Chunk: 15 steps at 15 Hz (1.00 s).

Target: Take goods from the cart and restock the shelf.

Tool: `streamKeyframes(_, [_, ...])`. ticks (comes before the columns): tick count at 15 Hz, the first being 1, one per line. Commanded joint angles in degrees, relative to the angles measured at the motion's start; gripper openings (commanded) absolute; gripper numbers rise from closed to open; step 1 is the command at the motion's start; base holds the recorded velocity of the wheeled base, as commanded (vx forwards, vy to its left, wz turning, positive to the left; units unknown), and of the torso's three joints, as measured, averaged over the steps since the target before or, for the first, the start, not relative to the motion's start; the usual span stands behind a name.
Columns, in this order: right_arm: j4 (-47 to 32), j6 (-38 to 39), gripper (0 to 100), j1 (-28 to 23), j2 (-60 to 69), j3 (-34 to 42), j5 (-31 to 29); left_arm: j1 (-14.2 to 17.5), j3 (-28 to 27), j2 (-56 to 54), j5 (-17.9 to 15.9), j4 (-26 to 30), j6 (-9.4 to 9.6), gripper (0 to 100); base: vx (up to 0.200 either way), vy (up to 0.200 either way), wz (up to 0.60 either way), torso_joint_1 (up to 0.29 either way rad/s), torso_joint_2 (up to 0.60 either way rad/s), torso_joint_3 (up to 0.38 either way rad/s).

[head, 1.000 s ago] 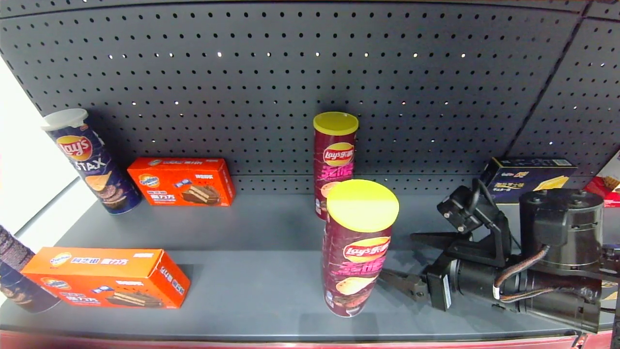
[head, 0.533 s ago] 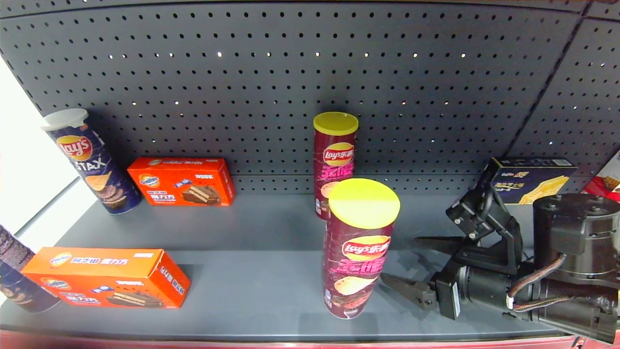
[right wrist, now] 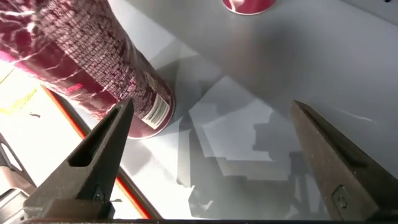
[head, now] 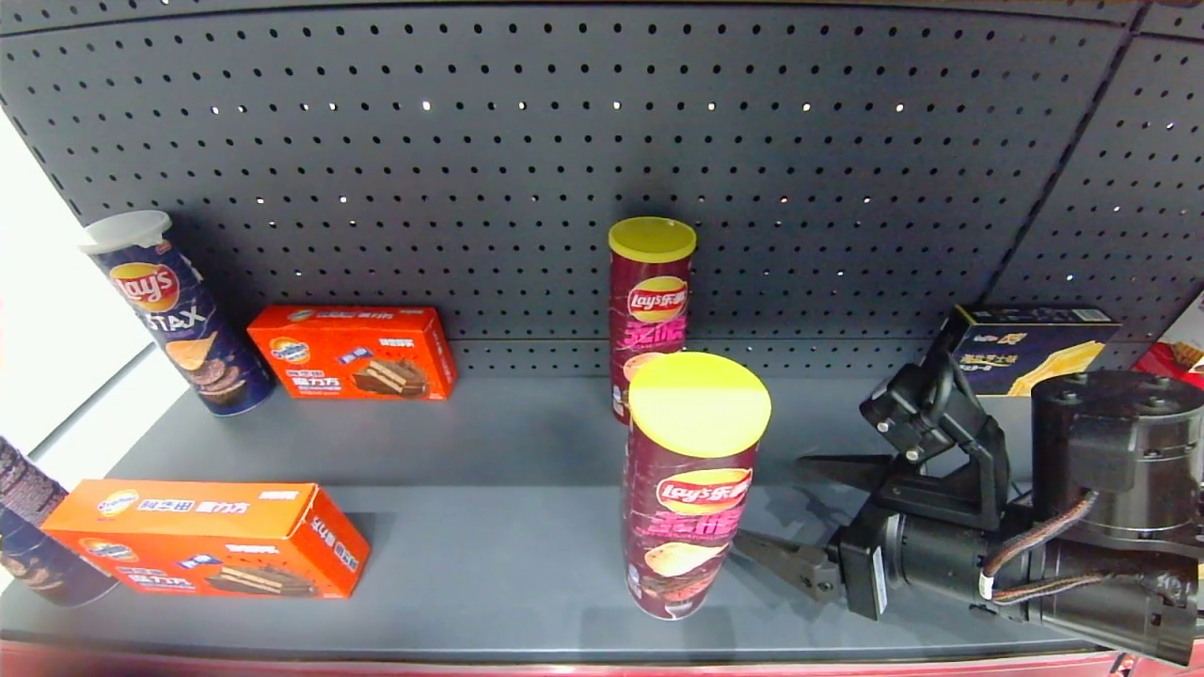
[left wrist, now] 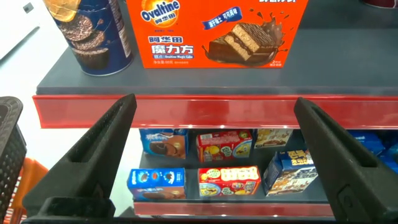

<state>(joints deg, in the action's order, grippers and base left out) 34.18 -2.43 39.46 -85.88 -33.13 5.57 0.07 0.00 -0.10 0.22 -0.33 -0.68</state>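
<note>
The maroon cylindrical chip can with a yellow plastic lid [head: 691,489] stands upright on the grey metal shelf [head: 489,470], close to its front edge. The right gripper [head: 773,501] lies low over the shelf just to the right of this can, jaws spread wide and holding nothing. In the right wrist view the can [right wrist: 99,68] sits off to one side of the open gap of the gripper [right wrist: 211,106], not between the fingers. I cannot tell whether the nearer finger touches it.

Directly behind the can, against the dark perforated back panel [head: 564,141], stands a second maroon can with a yellow lid [head: 651,310]. Left of the can at the back lies an orange cardboard wafer box [head: 353,353], and farther left a dark blue chip can with a white lid [head: 174,315]. Well left of the can, at the front edge, lies another orange cardboard box [head: 207,538]. Right of the can at the back lies a dark blue cardboard box [head: 1025,348].

The left gripper [left wrist: 214,101] hangs before the red front strip of the shelf [left wrist: 186,109], well left of the can, jaws wide and empty.
</note>
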Motion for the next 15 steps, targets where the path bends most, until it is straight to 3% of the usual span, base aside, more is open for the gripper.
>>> streamKeyframes(1, [0.01, -0.04, 100, 0.53, -0.07, 0.0, 0.05, 0.01, 0.0, 0.1, 0.04, -0.02, -0.02, 100, 0.0, 0.0, 0.0, 0.0, 0.0, 0.0])
streamKeyframes(15, [0.09, -0.04, 100, 0.53, -1.3, -0.97, -0.21, 0.01, 0.0, 0.1, 0.04, -0.02, -0.02, 100, 0.0, 0.0, 0.0, 0.0, 0.0, 0.0])
